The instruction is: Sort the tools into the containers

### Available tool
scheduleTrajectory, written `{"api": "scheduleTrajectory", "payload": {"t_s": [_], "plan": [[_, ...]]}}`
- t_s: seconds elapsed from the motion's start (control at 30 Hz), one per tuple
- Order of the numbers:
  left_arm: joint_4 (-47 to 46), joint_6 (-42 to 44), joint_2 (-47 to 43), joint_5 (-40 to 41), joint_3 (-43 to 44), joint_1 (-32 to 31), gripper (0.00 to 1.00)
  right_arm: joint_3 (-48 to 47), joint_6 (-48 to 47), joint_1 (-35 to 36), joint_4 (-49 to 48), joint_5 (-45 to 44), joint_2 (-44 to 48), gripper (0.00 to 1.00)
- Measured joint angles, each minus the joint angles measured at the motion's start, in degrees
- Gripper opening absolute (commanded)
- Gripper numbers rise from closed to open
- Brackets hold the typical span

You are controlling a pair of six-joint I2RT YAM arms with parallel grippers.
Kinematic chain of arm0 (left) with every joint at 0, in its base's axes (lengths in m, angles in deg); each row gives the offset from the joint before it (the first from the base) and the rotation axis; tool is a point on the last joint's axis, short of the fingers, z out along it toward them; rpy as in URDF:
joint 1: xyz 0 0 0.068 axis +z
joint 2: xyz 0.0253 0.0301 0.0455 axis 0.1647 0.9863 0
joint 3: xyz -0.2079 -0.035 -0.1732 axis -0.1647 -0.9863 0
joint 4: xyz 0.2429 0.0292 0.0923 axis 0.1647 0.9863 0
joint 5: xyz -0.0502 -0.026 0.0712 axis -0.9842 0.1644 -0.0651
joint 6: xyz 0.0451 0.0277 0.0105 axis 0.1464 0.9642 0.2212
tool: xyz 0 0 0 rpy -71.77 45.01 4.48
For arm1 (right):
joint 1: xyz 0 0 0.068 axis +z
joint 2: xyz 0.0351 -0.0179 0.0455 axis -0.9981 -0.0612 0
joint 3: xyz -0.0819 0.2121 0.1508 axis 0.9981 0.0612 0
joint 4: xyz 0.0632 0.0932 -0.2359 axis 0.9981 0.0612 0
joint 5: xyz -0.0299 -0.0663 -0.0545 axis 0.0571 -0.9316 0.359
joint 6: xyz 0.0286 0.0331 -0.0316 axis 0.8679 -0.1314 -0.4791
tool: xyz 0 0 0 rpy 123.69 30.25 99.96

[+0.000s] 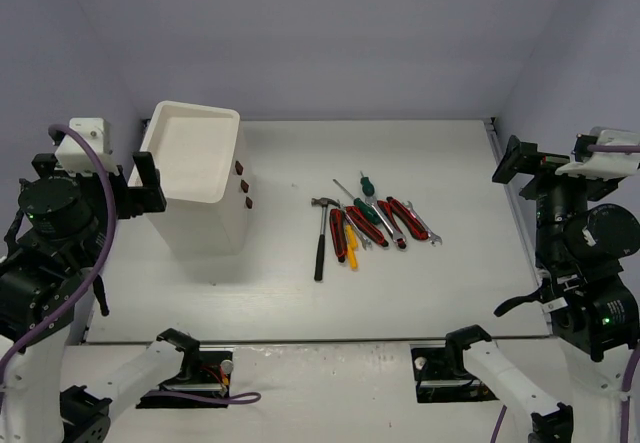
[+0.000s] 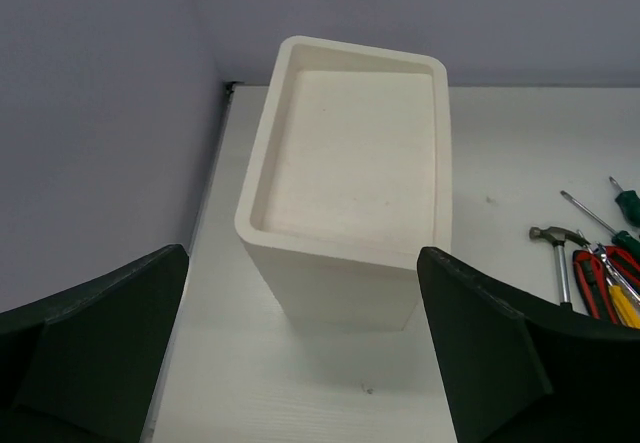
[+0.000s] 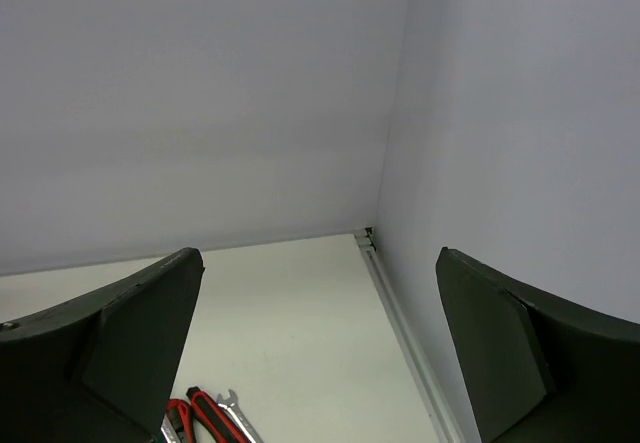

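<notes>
Showing drawer handles point(image 1: 243, 185) overhead only, cabinet point(image 2: 345, 163) wrist-side

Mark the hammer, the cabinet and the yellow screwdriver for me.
hammer point(image 1: 320, 246): top view, on its black handle.
cabinet point(image 2: 340, 283): left wrist view, on its near wall.
yellow screwdriver point(image 1: 352, 252): top view, on its handle.

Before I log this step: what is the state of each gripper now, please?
Left gripper: open, holding nothing.
Right gripper: open, holding nothing.
</notes>
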State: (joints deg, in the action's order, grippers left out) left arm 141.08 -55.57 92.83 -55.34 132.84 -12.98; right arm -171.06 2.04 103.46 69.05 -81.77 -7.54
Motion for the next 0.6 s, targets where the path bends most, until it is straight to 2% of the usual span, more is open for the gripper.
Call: {"api": "scheduleTrajectory", "payload": {"t_s": [0.17,0.3,0.43,0.53,0.6], "plan": [[1.1,-3.3,3.1,-7.6,2.3,-0.3,0.97,1.0,0.9,0.0,0.0,1.3,-0.1,1.0],[0.8,-8.2,11.0,-14.5,9.4,-3.9,0.97,2.3,1.8,0.0,-0.1,2.7,-0.5,1.0],[-0.4,-12.9,20.1,-15.8,12.8,-11.7,0.95,3.6,3.2,0.0,0.0,3.2,-1.6,1.0],[-1.1,-17.7,28.2,-15.9,12.5,-14.7,0.87,5.2,4.5,0.0,-0.1,3.5,-2.0,1.0],[-1.4,-20.4,33.5,-15.6,11.3,-16.1,0.85,6.8,5.5,0.0,-0.2,3.6,-1.9,1.0]]}}
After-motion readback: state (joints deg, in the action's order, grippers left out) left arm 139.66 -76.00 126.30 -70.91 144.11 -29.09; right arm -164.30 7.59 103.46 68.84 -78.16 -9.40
